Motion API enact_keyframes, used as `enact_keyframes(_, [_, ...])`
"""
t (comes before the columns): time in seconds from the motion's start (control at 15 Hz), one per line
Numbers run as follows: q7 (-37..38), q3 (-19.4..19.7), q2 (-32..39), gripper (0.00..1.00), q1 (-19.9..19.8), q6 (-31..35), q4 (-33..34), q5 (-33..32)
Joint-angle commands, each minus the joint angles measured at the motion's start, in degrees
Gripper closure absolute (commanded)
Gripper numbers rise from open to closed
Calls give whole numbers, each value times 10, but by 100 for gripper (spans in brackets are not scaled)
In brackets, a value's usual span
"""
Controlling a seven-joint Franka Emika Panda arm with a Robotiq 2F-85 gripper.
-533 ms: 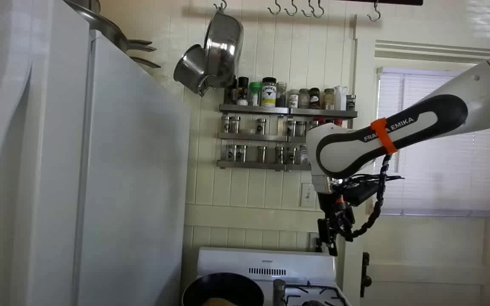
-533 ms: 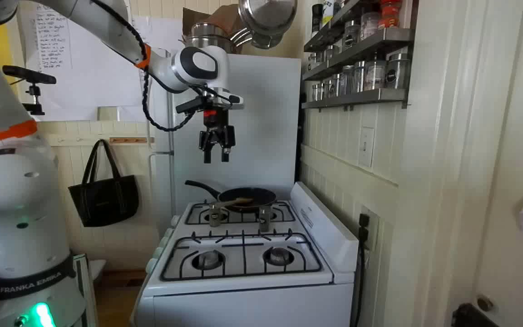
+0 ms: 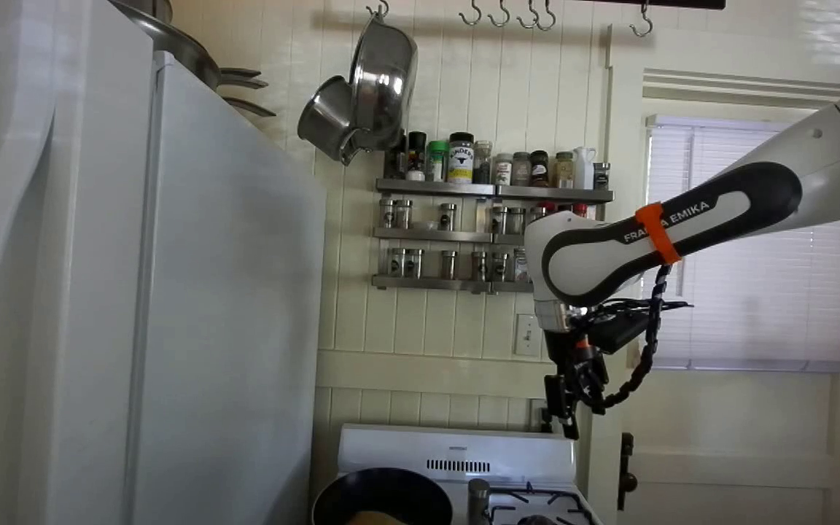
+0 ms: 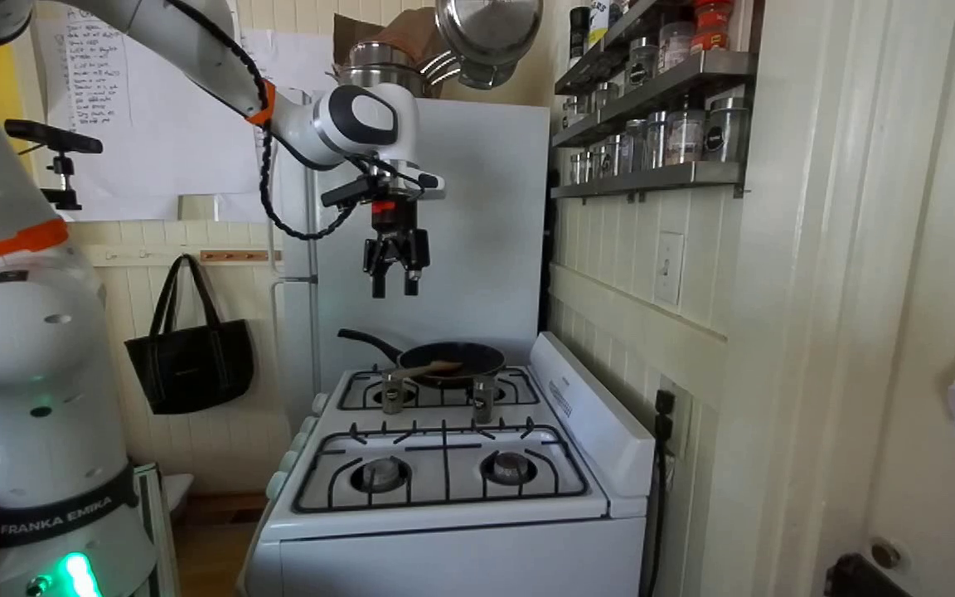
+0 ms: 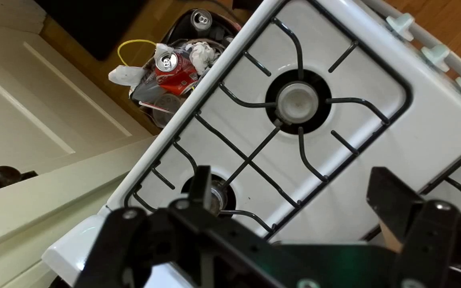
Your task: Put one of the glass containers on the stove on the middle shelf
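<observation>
Two small glass containers stand apart near the middle of the stove [image 4: 444,531]: a nearer-front container [image 4: 392,395] and another container [image 4: 483,400] towards the back panel. A single container [image 3: 477,503] shows in an exterior view. Empty and open, my gripper [image 4: 395,290] points down well above the stovetop, fingers [image 4: 378,287] spread. From the wrist, the open gripper [image 5: 288,190] looks down on grates and burners; no container can be made out there. The middle shelf [image 3: 431,235] of the wall rack carries small jars; the arm hides its right part in that view.
A black pan [image 4: 477,358] with a wooden utensil [image 4: 432,368] sits on the far burners, close to the containers. The tall refrigerator [image 3: 230,306] borders the stove. Metal pots [image 3: 383,80] hang near the rack. A filled bin [image 5: 178,76] stands beside the stove.
</observation>
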State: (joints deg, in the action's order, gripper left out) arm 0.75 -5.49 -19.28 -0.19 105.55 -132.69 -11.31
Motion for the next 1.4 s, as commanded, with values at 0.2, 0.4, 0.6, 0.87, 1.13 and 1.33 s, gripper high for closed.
enact_keyframes(0.2, [25,14,47,0,-1,142,-6,-36])
enact_keyframes(0.4, [-6,33,83,0,-2,289,-24,-31])
enact_keyframes(0.6, [-47,54,123,0,-4,436,-45,-13])
enact_keyframes(0.87, [-200,78,177,0,14,624,-90,97])
enact_keyframes(1.13, [-370,43,226,0,32,718,-115,283])
enact_keyframes(1.33, [-382,28,229,0,23,702,-109,306])
